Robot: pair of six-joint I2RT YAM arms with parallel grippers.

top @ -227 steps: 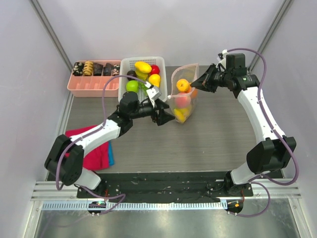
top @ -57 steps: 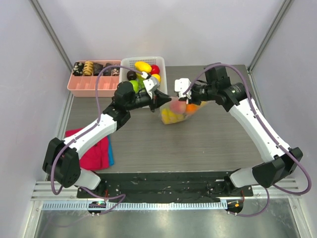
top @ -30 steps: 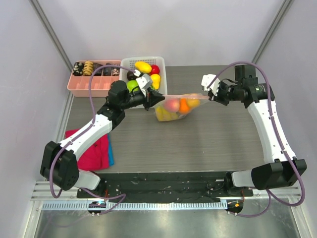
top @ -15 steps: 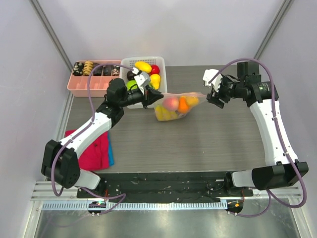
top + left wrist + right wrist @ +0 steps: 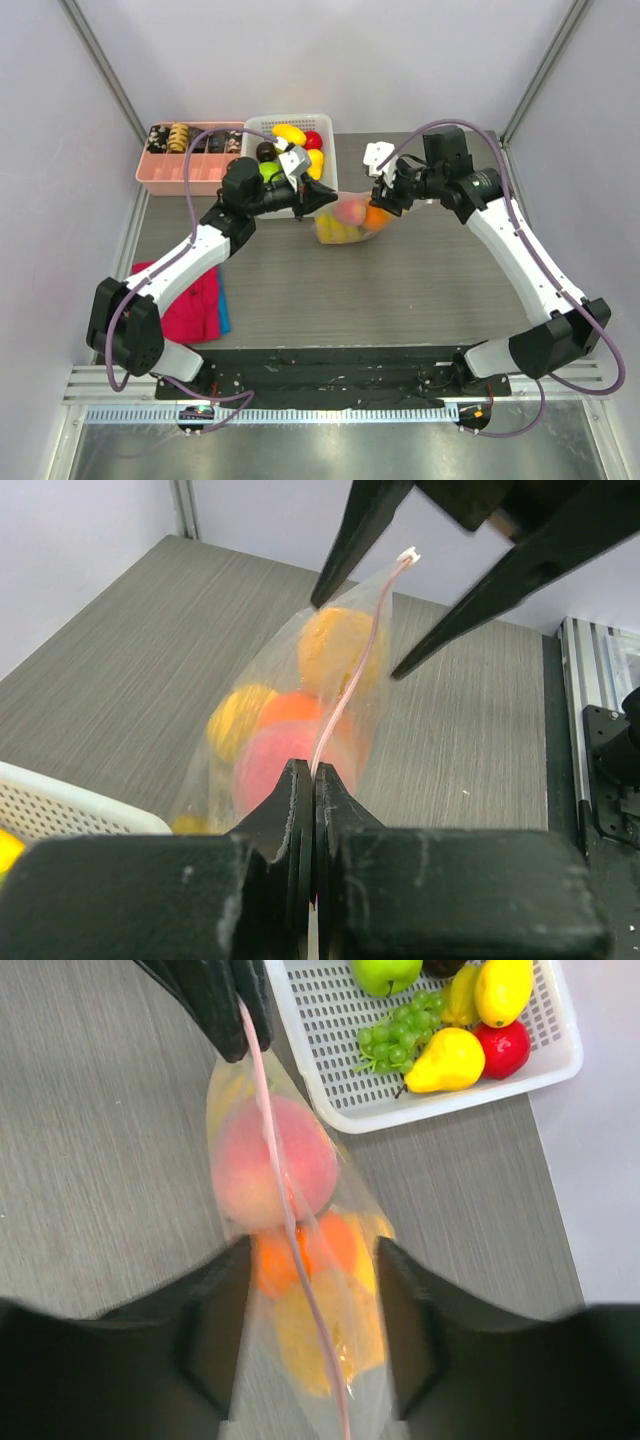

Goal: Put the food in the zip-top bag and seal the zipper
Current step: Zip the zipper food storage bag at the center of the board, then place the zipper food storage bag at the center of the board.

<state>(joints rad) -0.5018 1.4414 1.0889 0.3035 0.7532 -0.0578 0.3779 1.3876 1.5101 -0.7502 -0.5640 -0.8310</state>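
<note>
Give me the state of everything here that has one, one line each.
bag, held up by one end, fruit inside
zipper, pinched at one end; sealed or not, cannot tell
left gripper, shut on zipper
right gripper, open, fingers either side of bag
basket, part full
tray, rolled-up socks in it
cloth, folded flat

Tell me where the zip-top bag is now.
In the top view the zip-top bag is mid-table, just right of the white basket, between the left gripper pinching it and the open right gripper.
</note>
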